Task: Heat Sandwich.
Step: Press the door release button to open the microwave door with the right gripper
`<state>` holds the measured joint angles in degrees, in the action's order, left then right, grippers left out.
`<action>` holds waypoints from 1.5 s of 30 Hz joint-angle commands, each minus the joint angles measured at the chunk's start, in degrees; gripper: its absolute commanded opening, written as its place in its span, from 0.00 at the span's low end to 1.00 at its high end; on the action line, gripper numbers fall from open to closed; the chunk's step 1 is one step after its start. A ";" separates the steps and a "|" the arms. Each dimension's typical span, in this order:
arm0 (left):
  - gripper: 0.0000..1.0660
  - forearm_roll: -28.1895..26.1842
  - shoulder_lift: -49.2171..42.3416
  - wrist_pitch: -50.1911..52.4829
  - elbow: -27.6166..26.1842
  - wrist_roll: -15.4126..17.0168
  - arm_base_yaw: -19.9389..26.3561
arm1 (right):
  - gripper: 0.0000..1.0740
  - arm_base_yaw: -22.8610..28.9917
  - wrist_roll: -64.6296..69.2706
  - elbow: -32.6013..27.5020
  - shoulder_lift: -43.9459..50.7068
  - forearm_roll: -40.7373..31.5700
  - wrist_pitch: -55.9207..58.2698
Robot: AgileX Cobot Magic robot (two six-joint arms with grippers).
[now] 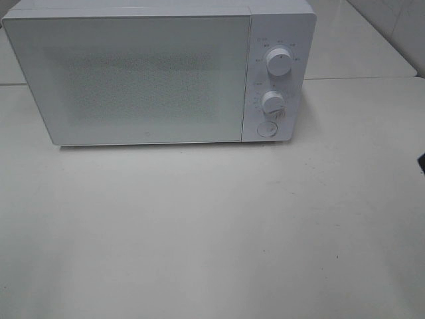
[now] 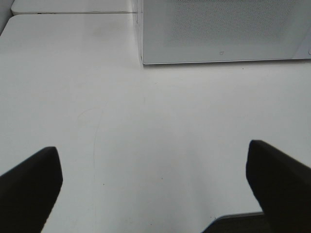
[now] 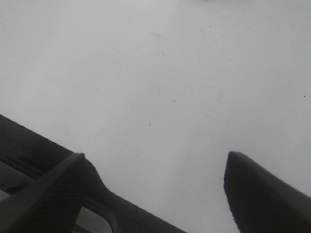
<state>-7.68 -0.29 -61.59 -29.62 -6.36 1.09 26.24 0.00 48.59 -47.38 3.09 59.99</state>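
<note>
The microwave [image 1: 133, 80] stands at the back of the table [image 1: 212, 232] (knobs [image 1: 279, 62] on its right side).

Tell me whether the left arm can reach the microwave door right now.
Probably yes. The left fingers stand open over the table, and the shut door lies just ahead with nothing between them.

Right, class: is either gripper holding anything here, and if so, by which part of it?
Nothing is held. The left gripper and the right gripper both stand open, jaws apart over the white table with nothing between them.
</note>
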 commanded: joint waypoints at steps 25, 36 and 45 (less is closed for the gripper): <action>0.91 -0.40 -0.97 0.23 0.06 0.34 0.23 | 0.71 -16.10 5.73 -9.34 38.22 4.81 9.11; 0.91 -0.40 -0.97 0.23 0.06 0.34 0.23 | 0.71 -21.54 5.67 -17.53 48.53 2.06 -1.95; 0.91 -0.40 -0.86 0.23 0.06 0.34 0.23 | 0.71 -22.17 4.93 -20.23 49.22 1.66 -2.81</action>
<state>-7.68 -0.29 -61.59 -29.62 -6.36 1.09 4.35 5.61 28.48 0.40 4.87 57.75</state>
